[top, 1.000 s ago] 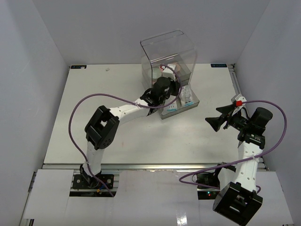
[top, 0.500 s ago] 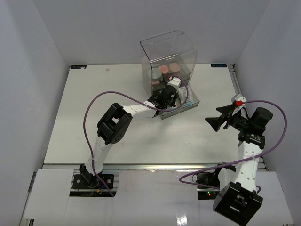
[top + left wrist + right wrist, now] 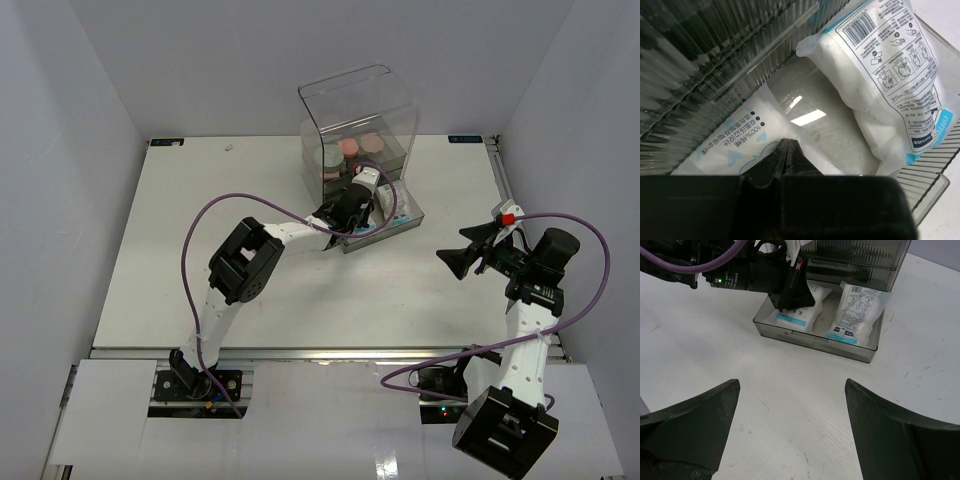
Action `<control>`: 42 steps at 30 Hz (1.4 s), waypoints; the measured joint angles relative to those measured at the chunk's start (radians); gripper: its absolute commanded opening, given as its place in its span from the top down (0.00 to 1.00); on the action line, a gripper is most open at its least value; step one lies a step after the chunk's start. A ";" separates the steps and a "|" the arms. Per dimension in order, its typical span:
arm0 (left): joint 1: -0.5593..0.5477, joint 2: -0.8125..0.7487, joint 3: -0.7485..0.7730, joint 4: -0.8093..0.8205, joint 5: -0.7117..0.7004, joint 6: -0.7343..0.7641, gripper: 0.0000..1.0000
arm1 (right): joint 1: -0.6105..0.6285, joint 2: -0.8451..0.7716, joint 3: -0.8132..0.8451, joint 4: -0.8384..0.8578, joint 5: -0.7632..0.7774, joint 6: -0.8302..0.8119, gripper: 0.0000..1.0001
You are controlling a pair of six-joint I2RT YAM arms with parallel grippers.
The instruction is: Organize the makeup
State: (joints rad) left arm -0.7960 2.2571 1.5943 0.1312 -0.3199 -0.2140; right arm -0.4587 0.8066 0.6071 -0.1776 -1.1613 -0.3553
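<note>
The clear box (image 3: 357,110) has its drawer (image 3: 815,341) pulled out; closing it looks like the main step left. The left gripper (image 3: 788,146), pinched shut on nothing, hovers in the drawer, and the right gripper (image 3: 791,385) is spread wide, well apart. Two white sachets (image 3: 854,314) lie in the drawer, round compacts (image 3: 350,150) inside the box.

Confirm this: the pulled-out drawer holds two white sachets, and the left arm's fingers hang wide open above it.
No: the left arm's fingers are shut, as the left wrist view shows. They do hang above the drawer holding two white sachets.
</note>
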 measured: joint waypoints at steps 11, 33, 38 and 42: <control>0.004 -0.037 0.016 0.019 0.198 -0.069 0.74 | 0.000 0.000 0.000 0.000 -0.001 0.000 0.08; -0.001 0.193 0.306 0.075 0.213 -0.141 0.67 | 0.000 0.000 0.000 0.000 -0.012 0.000 0.08; -0.004 0.229 0.332 0.072 0.183 -0.131 0.66 | 0.000 0.000 0.000 0.000 -0.013 0.001 0.08; -0.005 0.229 0.331 0.072 0.173 -0.126 0.66 | 0.000 0.000 0.000 0.000 -0.013 0.001 0.08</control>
State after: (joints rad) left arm -0.8005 2.4860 1.9256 0.2031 -0.1467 -0.3396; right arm -0.4591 0.8070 0.6070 -0.1776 -1.1744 -0.3543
